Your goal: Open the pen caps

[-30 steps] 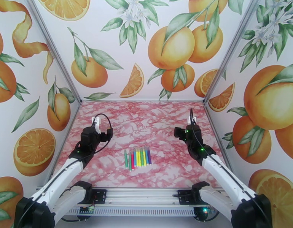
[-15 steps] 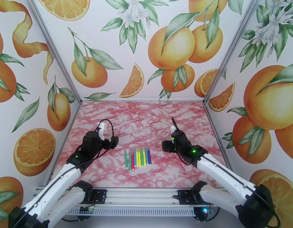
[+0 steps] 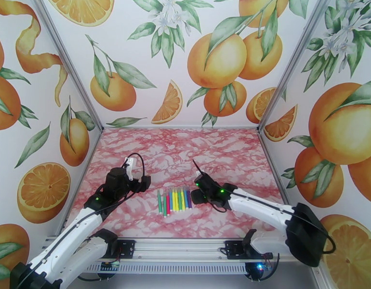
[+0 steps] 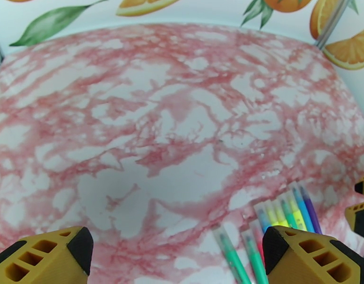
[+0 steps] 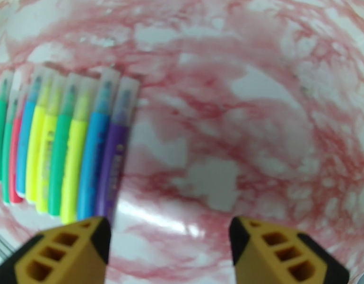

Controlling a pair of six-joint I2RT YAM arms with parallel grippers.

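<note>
Just to the left of the right end effector (image 3: 196, 192), the pens (image 3: 174, 200) are laid side by side in a row on the table (image 3: 185, 145), with the purple one nearest to it. Over the last second this end effector has been brought down and inward from the right part of the table, and it is now lowered just beside the purple end of the row. In the right wrist view its fingers are seen apart with only bare table between them, so nothing is held. The left end effector (image 3: 139, 181) has also been moved a little closer and is kept wide, with the green end of the row near, to its right. The pen caps (image 5: 106, 88) are all seen seated on the pens. The approach is judged nearly complete, and no cap has been pulled yet. A grasp on the purple pen is probably called for next.
</note>
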